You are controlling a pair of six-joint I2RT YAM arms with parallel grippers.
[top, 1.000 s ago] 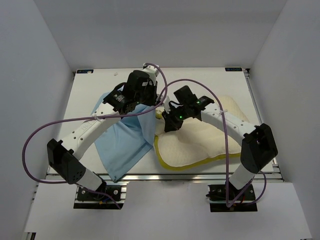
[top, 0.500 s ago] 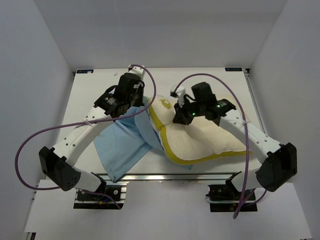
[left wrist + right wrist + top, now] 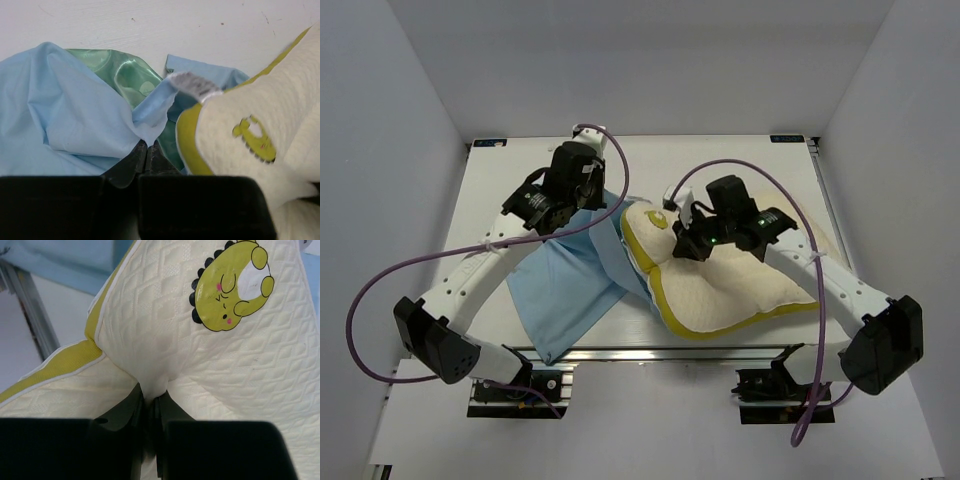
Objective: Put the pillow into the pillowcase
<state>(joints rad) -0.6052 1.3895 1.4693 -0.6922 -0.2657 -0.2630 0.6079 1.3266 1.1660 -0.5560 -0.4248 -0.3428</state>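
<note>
The cream pillow [image 3: 740, 285] with its yellow side band lies right of centre, its marked corner [image 3: 652, 218] pointing left toward the pillowcase [image 3: 560, 290]. My right gripper [image 3: 688, 246] is shut on a pinch of the pillow's quilted top [image 3: 150, 340], just below the yellow-green mark [image 3: 230, 287]. My left gripper [image 3: 582, 212] is shut on a light blue fold of the pillowcase [image 3: 75, 120], lifted so the glossy mint green inside [image 3: 125, 75] shows. The pillow corner [image 3: 240, 140] sits just right of that raised edge, at the opening.
The white table [image 3: 510, 170] has a metal rail along its near edge [image 3: 650, 352]. Purple cables loop from both arms, one hanging out past the left edge [image 3: 370, 300]. White walls close in the back and both sides.
The right arm has lifted the pillow a little and moved it slightly right, its marked corner still by the pillowcase. The left gripper drew back left with the blue edge still held.
</note>
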